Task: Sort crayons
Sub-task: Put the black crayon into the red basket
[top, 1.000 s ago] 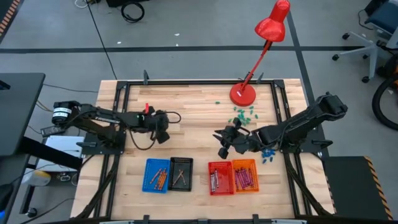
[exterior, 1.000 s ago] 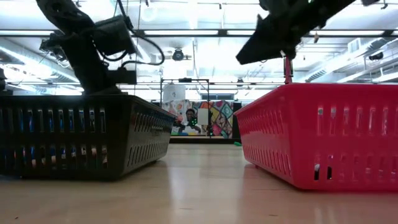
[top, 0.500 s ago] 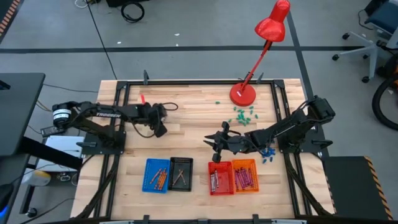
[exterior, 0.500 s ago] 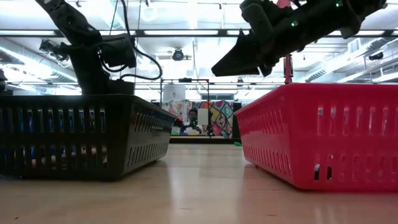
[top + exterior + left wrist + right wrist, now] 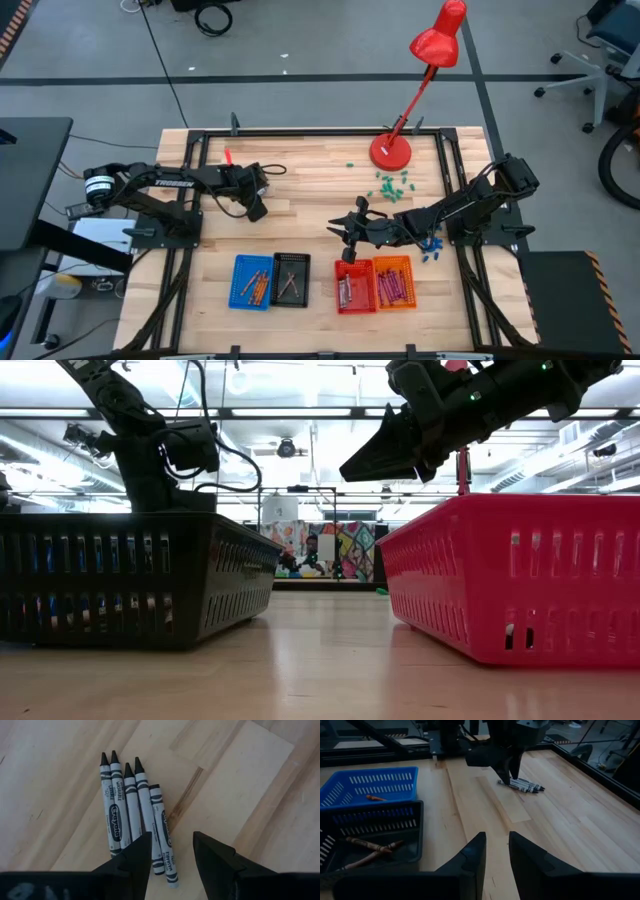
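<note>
Crayons [image 5: 135, 822] on table just beneath left gripper [image 5: 172, 852].

Grey floor [image 5: 300, 50] crossed by dark tape lines. Red lamp [image 5: 420, 70] on wooden table [image 5: 310, 170]. Office chair [image 5: 600, 40] at far right. Fluorescent ceiling lights [image 5: 300, 412]; colourful mural [image 5: 350, 550] on back wall.

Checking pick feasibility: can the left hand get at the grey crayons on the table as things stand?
Probably yes. The left hand hovers open right over the grey crayons, which lie bare on the table with nothing on top of them.
</note>
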Controlling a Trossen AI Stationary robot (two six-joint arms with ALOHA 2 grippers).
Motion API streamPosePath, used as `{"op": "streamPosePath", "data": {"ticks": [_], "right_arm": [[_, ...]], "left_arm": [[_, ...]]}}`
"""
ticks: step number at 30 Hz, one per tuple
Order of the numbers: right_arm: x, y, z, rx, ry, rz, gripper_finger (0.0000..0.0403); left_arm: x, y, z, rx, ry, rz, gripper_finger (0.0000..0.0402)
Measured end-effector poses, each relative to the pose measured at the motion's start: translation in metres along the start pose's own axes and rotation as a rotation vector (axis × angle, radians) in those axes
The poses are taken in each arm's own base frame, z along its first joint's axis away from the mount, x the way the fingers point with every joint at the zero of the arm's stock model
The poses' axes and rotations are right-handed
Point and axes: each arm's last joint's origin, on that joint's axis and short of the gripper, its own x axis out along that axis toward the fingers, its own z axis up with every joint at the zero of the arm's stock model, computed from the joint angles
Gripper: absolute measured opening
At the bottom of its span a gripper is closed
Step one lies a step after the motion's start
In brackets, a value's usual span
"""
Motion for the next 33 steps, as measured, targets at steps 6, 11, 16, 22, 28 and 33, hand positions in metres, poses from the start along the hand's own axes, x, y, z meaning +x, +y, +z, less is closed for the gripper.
{"op": "streamPosePath", "data": {"ticks": [6,11,16,22,28,33], "right_arm": [[0.000,0.000,0.000,0.000,0.000,0.001,0.0089],[0.000,0.000,0.000,0.004,0.000,0.002,0.0089],[0.000,0.000,0.000,0.009,-0.001,0.011,0.0089],[-0.001,0.002,0.001,0.008,-0.002,0.031,0.0089],[-0.001,0.003,0.000,0.005,-0.002,0.035,0.0089],[-0.002,0.004,0.000,0.003,-0.002,0.039,0.0089]], "left_arm": [[0.000,0.000,0.001,0.022,-0.012,-0.002,0.0157],[0.000,-0.001,0.004,0.047,-0.042,-0.006,0.0157],[0.002,-0.001,0.009,0.071,-0.088,0.011,0.0157],[0.007,-0.003,0.009,0.079,-0.077,0.024,0.0157],[0.018,-0.003,0.007,0.080,-0.025,0.043,0.0157],[0.020,-0.004,0.007,0.069,-0.021,0.051,0.0157]]}}
